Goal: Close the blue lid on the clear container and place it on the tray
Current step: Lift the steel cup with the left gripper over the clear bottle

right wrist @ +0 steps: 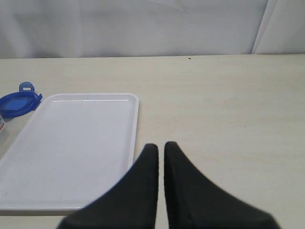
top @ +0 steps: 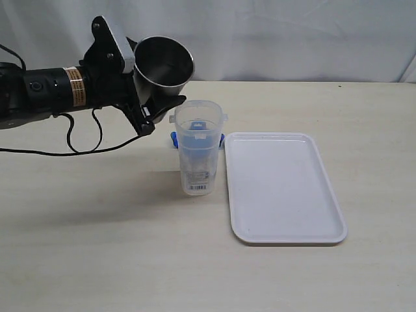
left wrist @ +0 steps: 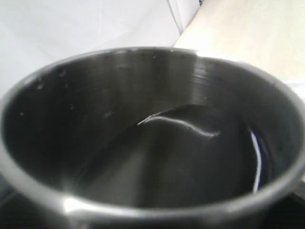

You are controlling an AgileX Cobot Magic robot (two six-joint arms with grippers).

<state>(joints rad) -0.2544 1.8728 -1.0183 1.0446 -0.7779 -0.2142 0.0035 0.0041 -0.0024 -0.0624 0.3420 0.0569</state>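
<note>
Two arms: left arm [top: 52, 88] level, left jaws clasping tilted steel tumbler [top: 166, 62]; right jaws closed, empty.

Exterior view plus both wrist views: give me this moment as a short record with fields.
container: open, upright on the table, left of the tray
lid: off, lying flat on the table just behind the container
tray: nothing on it
left gripper: holds a steel cup tilted in the air beside the container's rim
right gripper: shut, empty, over the table near the tray
</note>
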